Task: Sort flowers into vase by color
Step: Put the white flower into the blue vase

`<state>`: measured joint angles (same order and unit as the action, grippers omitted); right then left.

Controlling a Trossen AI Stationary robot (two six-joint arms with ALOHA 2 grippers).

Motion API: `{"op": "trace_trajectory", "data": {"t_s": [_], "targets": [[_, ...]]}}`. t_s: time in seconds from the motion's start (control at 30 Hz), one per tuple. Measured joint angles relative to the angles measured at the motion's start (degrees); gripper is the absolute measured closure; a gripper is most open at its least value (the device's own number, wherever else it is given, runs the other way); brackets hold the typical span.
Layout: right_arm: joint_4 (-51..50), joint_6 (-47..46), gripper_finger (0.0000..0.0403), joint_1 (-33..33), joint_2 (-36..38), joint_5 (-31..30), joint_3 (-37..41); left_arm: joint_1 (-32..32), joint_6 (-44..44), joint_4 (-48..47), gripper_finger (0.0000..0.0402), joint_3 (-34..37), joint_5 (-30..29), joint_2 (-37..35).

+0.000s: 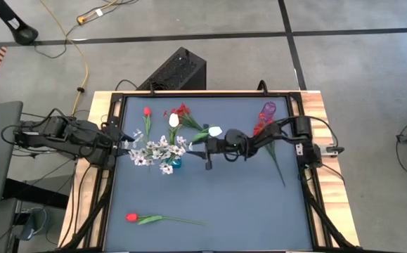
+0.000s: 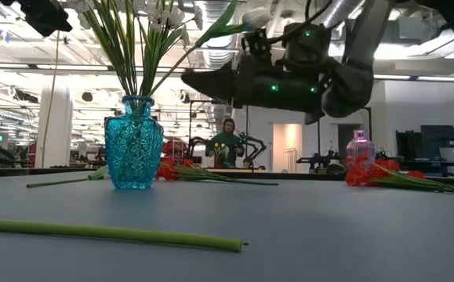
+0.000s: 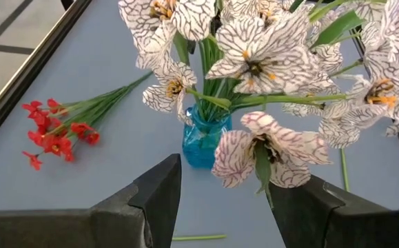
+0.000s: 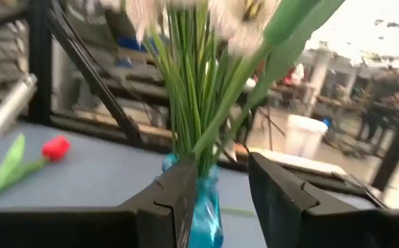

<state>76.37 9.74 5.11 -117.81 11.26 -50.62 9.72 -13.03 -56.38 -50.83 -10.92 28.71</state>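
Observation:
A blue glass vase [image 1: 176,163] [image 2: 134,145] stands on the table's left half and holds several white flowers [image 3: 254,62]. A white tulip [image 1: 215,131] [image 2: 254,16] leans out of it on a long green stem [image 4: 254,76]. My right gripper [image 1: 202,149] [image 4: 220,169] hovers level just right of the vase, open, pointing at it, with that stem passing above its fingertips. My left gripper [image 1: 122,144] [image 3: 237,186] waits open left of the vase, close to the blossoms. A red tulip and a red spray [image 1: 182,110] lie on the table beyond the vase.
A purple vase [image 1: 268,110] [image 2: 360,149] stands at the far right with red flowers [image 1: 261,128] lying beside it. Another red tulip [image 1: 131,218] lies near the front left. A black frame [image 1: 112,126] edges the mat. A person [image 2: 227,141] stands in the room behind.

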Motion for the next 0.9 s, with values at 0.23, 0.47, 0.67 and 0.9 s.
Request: {"op": "trace_trajectory", "data": {"t_s": [0.23,0.47,0.67,0.9], "targets": [[11.35,-4.18,0.0245,1.11,-3.44,2.67,-0.42,0.00,0.26,-0.70,0.0211,0.00,-0.35,0.00],[9.19,-4.38,0.0245,0.87,-3.44,6.41,-4.56,0.00,0.32,-0.68,0.0211,0.00,-0.42,0.00],[4.16,-4.35,0.0257,0.74,-3.40,6.67,-7.13,0.00,-0.15,-0.68,0.0211,0.00,-0.44,0.00],[1.58,-3.66,0.0314,1.05,-3.40,6.67,-7.29,0.00,-0.14,-0.70,0.0211,0.00,-0.44,0.00]]}}
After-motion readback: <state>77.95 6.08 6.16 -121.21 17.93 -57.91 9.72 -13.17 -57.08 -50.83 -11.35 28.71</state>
